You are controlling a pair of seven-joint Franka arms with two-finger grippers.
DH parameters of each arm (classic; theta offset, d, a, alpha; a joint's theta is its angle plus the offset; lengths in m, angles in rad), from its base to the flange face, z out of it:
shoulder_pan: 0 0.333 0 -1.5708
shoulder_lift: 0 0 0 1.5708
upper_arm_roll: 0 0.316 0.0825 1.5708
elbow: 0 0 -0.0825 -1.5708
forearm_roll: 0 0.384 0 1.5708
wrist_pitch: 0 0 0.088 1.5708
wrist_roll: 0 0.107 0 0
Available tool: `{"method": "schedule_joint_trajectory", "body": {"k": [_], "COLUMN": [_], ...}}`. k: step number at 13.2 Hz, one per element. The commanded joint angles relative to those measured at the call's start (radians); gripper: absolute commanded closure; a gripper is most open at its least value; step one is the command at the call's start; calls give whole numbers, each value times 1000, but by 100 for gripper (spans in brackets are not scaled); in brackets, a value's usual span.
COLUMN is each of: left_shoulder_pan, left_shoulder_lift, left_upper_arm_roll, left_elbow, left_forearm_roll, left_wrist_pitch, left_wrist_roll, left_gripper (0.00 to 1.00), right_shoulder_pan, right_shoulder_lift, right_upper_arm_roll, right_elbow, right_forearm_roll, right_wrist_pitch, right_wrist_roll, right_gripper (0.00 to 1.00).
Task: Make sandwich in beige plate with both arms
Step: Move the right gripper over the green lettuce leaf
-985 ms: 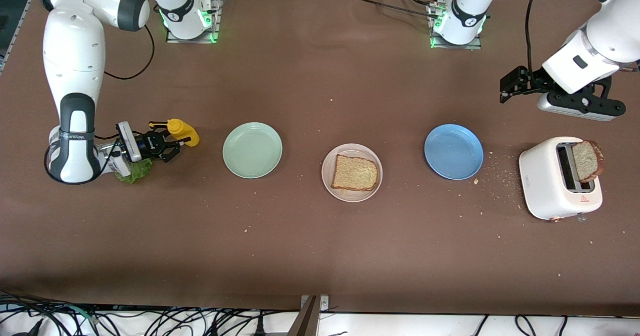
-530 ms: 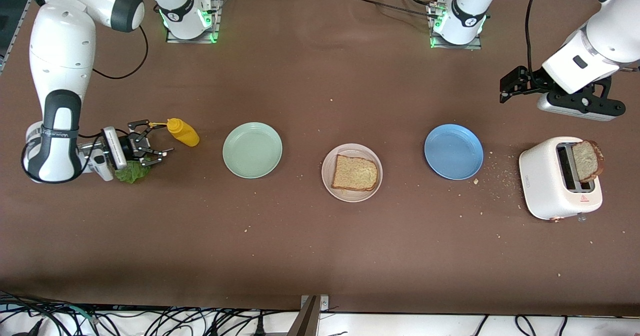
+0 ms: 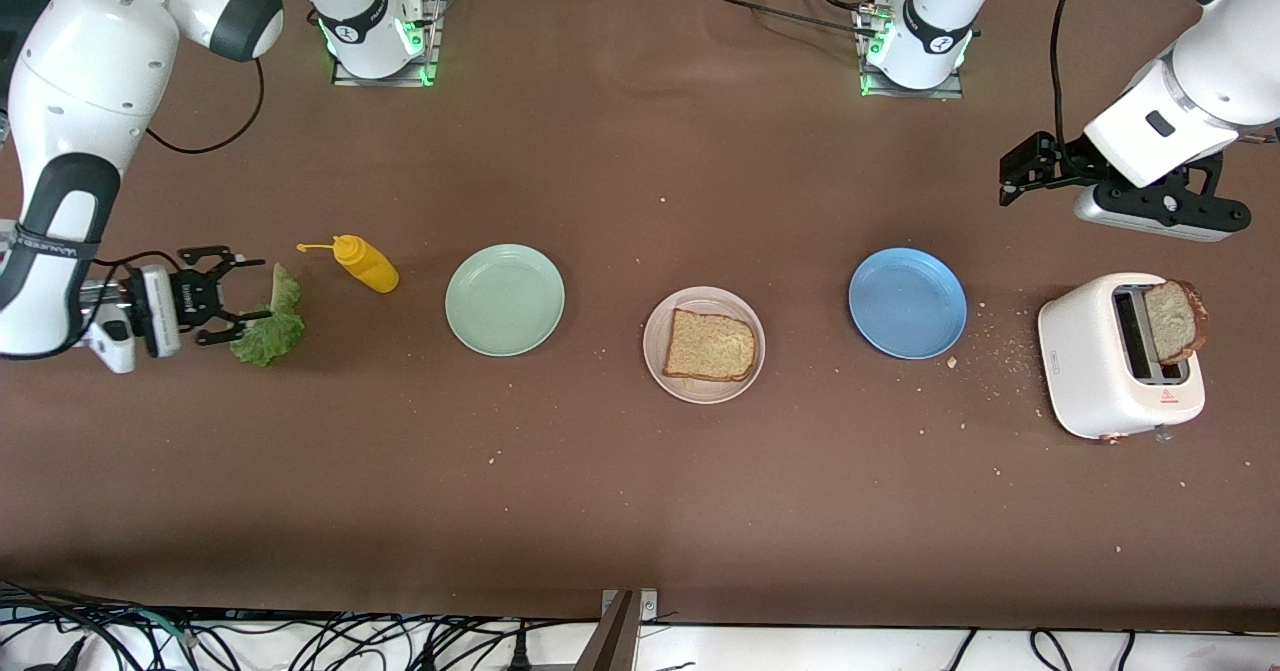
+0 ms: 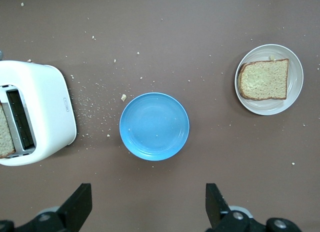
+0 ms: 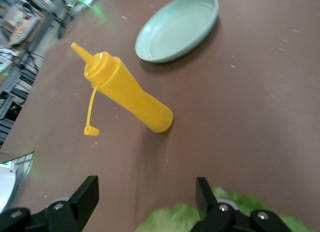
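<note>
Lettuce step: right gripper (image 3: 232,296) hanging wide open, empty, beside lettuce (image 3: 268,326). One bread slice (image 3: 709,346) sitting on beige plate (image 3: 655,351). Left gripper (image 3: 1015,173) waiting, open. Next: back away from the leaf.

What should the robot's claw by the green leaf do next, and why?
Probably back away from the lettuce leaf. The right claw is open right at the leaf, which lies on the table beside the yellow bottle, not gripped. The beige plate holds only one bread slice, so the leaf likely goes there later. The left claw waits, open, above the table near the toaster.
</note>
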Motion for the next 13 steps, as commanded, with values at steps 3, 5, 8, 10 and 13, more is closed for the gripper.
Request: {"method": "schedule_joint_trajectory", "body": {"k": [3,5,8,10,13], "left_shoulder_pan": [-5,-7,-7,-7,-7], "left_shoulder_lift": [11,11,11,11,11], "left_upper_arm_roll": [4,4,4,4,4], "left_elbow": [29,29,29,29,29], "left_forearm_roll": [-13,-13,-13,-13,-13], "left_wrist_pitch": [-25,-25,-25,-25,-25], "left_wrist_roll": [-1,-1,-1,-1,-1], "left_gripper": [0,0,0,0,0], "right_shoulder_pan": [320,361,376,397,454], "right_shoulder_lift": [-13,-13,-13,-13,-13], "right_upper_arm_roll": [-375,-426,-421,-421,-415], "right_elbow": [20,30,72,82,82], "right_forearm_roll": [-9,56,99,107,92], "right_wrist_pitch": [55,66,60,60,101], "right_wrist_roll": [353,379,409,467,677], "right_gripper": [3,2,2,2,2]}}
